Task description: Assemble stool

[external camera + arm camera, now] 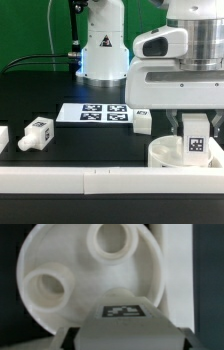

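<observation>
Exterior view: the claw point(196, 130) clenches a leg point(196, 147) upright over the seat point(160, 153), which lies on the black bench point(60, 90) at the exterior view's right. A tilted or off-centre entry could jam the leg or shove the seat aside.

Wrist view: the seat is a thick, smooth white plastic disc with round sockets point(112, 243). The leg is chunky and tapering, with a black-and-white tag.
</observation>
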### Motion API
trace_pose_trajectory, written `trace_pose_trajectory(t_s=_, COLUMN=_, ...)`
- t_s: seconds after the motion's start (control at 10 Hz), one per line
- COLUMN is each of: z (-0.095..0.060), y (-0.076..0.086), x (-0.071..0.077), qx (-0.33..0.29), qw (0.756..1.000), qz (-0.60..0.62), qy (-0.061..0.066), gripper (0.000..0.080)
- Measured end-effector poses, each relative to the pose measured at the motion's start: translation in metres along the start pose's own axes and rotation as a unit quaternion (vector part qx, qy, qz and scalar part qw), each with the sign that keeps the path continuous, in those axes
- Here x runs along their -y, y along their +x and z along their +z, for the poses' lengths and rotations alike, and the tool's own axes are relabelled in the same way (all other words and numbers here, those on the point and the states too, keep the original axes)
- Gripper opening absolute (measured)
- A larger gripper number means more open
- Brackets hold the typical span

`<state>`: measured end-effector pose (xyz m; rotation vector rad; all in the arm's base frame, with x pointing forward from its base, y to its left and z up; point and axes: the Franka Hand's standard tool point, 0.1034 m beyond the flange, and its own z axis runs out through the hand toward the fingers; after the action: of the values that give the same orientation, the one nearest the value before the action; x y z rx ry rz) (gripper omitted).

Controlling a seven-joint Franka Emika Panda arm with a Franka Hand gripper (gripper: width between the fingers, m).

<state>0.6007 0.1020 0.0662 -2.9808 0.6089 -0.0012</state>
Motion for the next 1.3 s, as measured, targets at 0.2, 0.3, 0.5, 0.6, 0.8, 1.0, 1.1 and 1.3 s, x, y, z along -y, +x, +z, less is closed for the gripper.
trace_pose_trajectory(t_s=0.2, z=0.0, y=0.0, x=0.001, qx=0.004, qw=0.996, qz=0.085, qy=0.009, gripper=0.0334)
trace_pose_trajectory(t_s=0.3, z=0.0, y=-0.001, x=0.002, qx=0.005, qw=0.993, qz=0.114, qy=0.009, gripper=0.0334)
trace_pose_trajectory(t_s=0.5, z=0.0, y=-0.001, x=0.003, qx=0.007, qw=0.983, qz=0.181, qy=0.011, gripper=0.0334)
trace_pose_trajectory(t_s=0.6, z=0.0, y=-0.003, x=0.006, qx=0.009, qw=0.969, qz=0.246, qy=0.014, gripper=0.0334)
trace_pose_trajectory(t_s=0.8, z=0.003, y=-0.012, x=0.02, qx=0.009, qw=0.886, qz=0.462, qy=0.026, gripper=0.0334)
trace_pose_trajectory(t_s=1.0, z=0.003, y=-0.013, x=0.023, qx=0.021, qw=0.831, qz=0.554, qy=0.034, gripper=0.0334)
trace_pose_trajectory(t_s=1.1, z=0.004, y=-0.014, x=0.024, qx=0.023, qw=0.827, qz=0.561, qy=0.034, gripper=0.0334)
trace_pose_trajectory(t_s=1.3, z=0.004, y=-0.014, x=0.024, qx=0.022, qw=0.835, qz=0.549, qy=0.034, gripper=0.0422)
